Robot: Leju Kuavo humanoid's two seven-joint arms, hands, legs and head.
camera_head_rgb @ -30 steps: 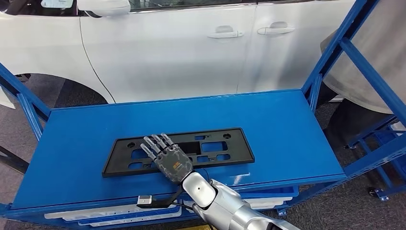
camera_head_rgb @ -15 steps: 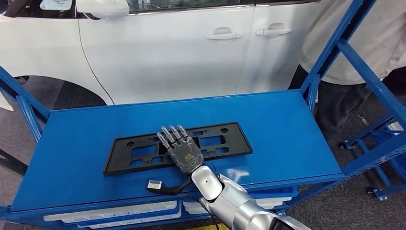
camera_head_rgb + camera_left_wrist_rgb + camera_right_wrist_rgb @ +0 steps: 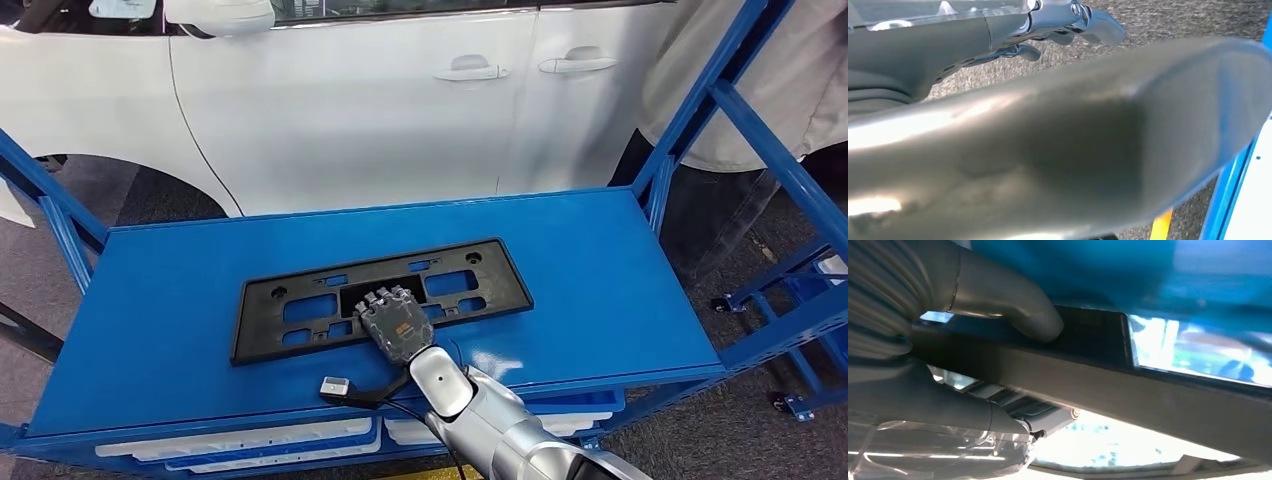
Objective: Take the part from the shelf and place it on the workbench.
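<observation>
The part (image 3: 300, 310) is a flat black plate frame with several cut-outs, lying on the blue shelf top (image 3: 600, 260). My right hand (image 3: 392, 320) sits on its near edge at the middle, fingers curled over the bar into the central opening. In the right wrist view the grey thumb (image 3: 1013, 310) presses one face of the black bar (image 3: 1148, 390) and the dark fingers (image 3: 1048, 422) close on the other face, so the hand grips it. My left hand (image 3: 1058, 22) hangs over grey floor, holding nothing, its fingers apart.
A white car (image 3: 350, 100) stands just behind the shelf. A person (image 3: 740, 90) in light clothes stands at the right, behind the blue uprights (image 3: 700, 100). White trays (image 3: 240, 440) lie on the level below. A small camera is fixed to my wrist.
My right hand slid forward onto the part and its straight fingers curled down over the bar. The part's far edge has shifted slightly away. The person shifted a little at the right.
</observation>
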